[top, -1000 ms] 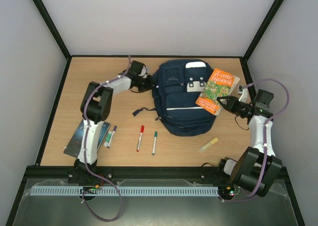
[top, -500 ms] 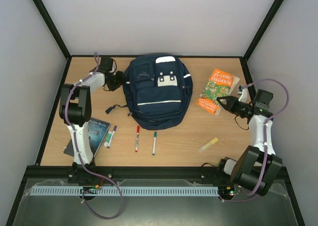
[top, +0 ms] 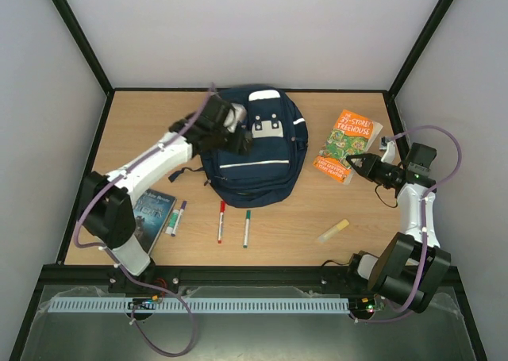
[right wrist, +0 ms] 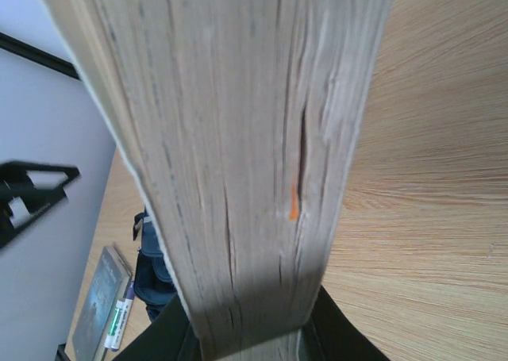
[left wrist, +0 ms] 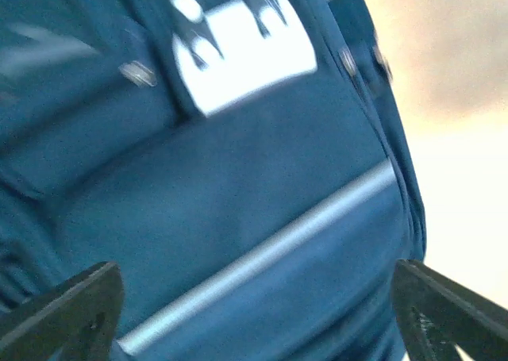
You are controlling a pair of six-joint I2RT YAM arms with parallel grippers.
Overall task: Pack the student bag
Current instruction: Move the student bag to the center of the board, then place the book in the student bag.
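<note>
The student bag [top: 262,159], navy with a pale stripe and white patches, lies flat at the middle of the table. My left gripper [top: 240,142] hovers over its upper left part. In the left wrist view the bag [left wrist: 238,218] fills the picture, and the left gripper [left wrist: 258,321] stands open with its fingertips [left wrist: 67,313] far apart and nothing between them. My right gripper [top: 355,164] is shut on the near edge of an orange book [top: 347,143] to the right of the bag. The book's page edge [right wrist: 238,163] fills the right wrist view.
Along the table's near side lie a dark book [top: 149,213], a purple marker [top: 176,216], a red marker [top: 221,220], a green marker [top: 247,227] and a yellow highlighter [top: 333,231]. Black frame posts and walls close in the table.
The bag was dragged left across the table. My left gripper then let go of it, opened wide and swung right over the bag. The right arm and book stayed still.
</note>
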